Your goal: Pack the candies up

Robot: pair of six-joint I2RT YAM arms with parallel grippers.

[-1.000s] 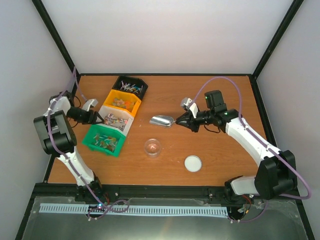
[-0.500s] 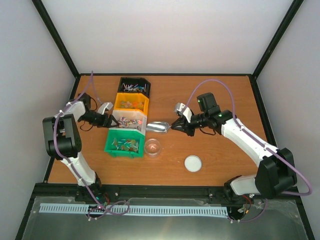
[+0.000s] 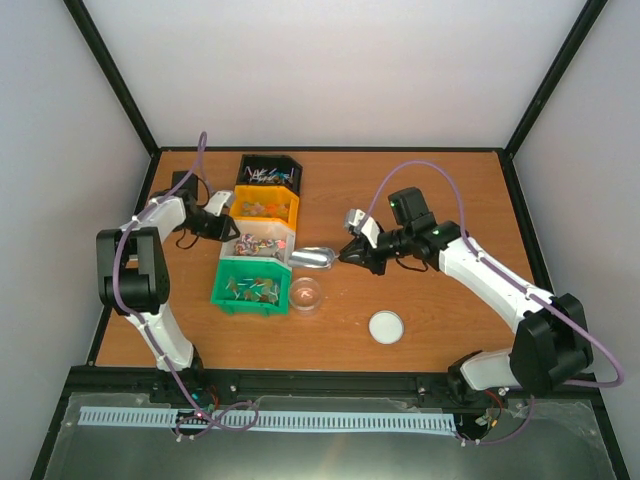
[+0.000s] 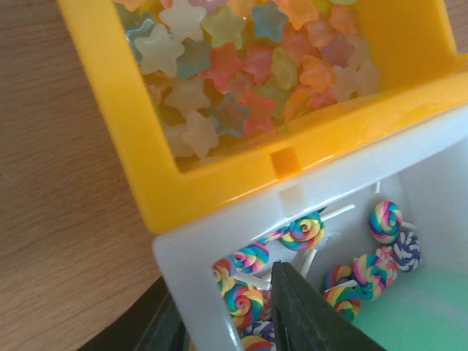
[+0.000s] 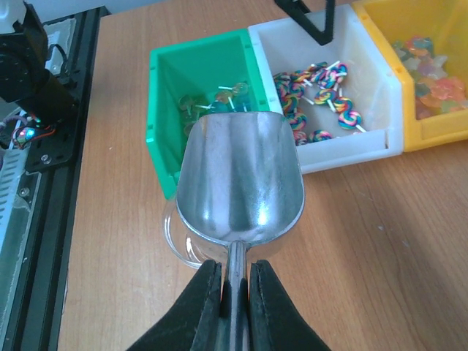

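Here we see four bins side by side in a row on the left half of the table (image 3: 430, 190). From far to near they are the black bin (image 3: 262, 160), yellow bin (image 4: 139, 146), white bin (image 4: 190, 256) and green bin (image 5: 162, 110). The candies (image 3: 250, 289) lie inside these bins: pastel star sweets (image 4: 219, 110) fill the yellow one, and swirl lollipops (image 4: 385, 219) lie in the white one. Round lollipops on white sticks lie in the green one. We cannot make out the sort in the black one.

The left gripper (image 3: 226, 229) sits astride the white bin's left wall, one finger (image 4: 307, 322) inside among the lollipops and the other outside. They do not yet pinch the wall.

The right gripper (image 5: 235, 270) is clamped on the handle of the metal scoop (image 5: 241, 175), whose bowl points at the bins and hangs over part of the clear jar (image 3: 305, 294). The jar stands just right of the green bin. A white disc (image 3: 386, 327) lies apart, nearer the arm bases.
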